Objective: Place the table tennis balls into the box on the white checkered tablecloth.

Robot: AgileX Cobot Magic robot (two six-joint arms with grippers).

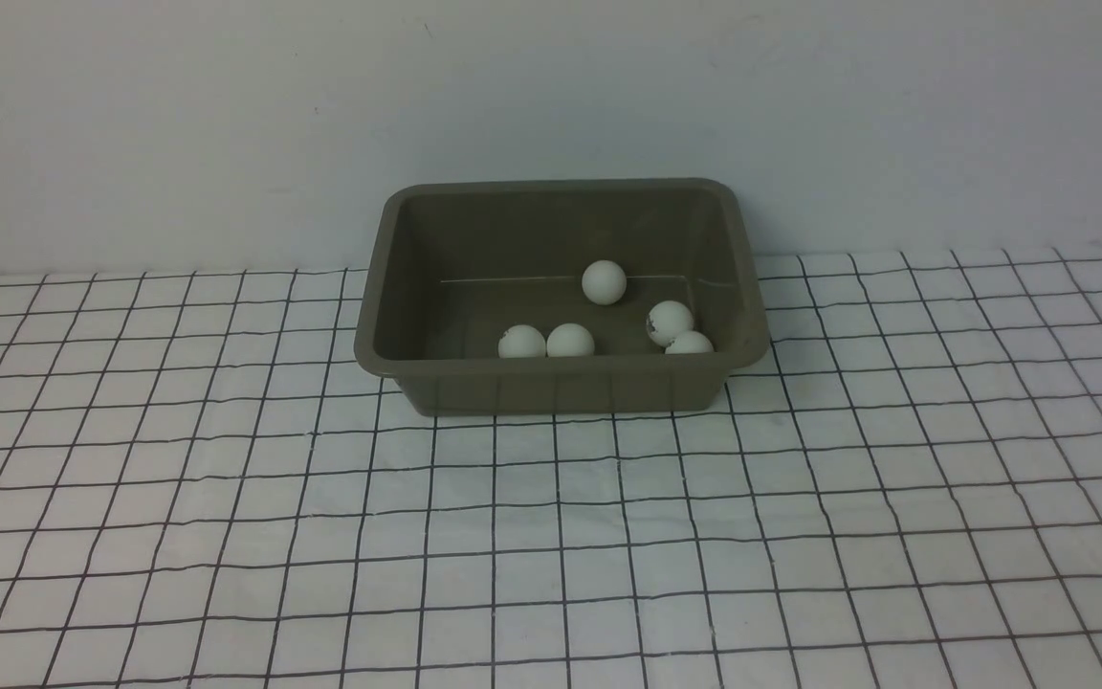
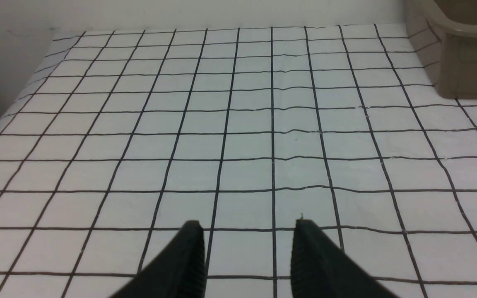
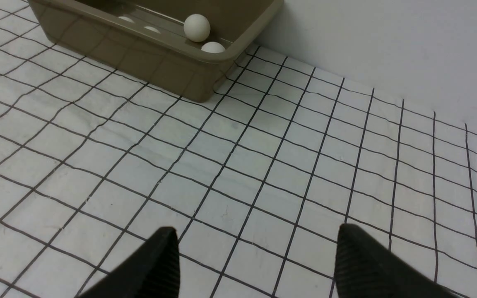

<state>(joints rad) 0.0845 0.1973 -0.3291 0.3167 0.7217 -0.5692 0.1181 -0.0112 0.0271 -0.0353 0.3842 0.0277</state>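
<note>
Balls [image 1: 604, 282], five, white, sit in our olive box [image 1: 561, 383], frame centre; only wrist views show our left claw [image 2: 249, 252] and right claw [image 3: 255, 260], both spread, empty.

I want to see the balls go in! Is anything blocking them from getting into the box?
Nothing is in the way. All five balls already sit inside the box. No ball shows on the cloth, and both pincers, left and right, are open and empty.
</note>
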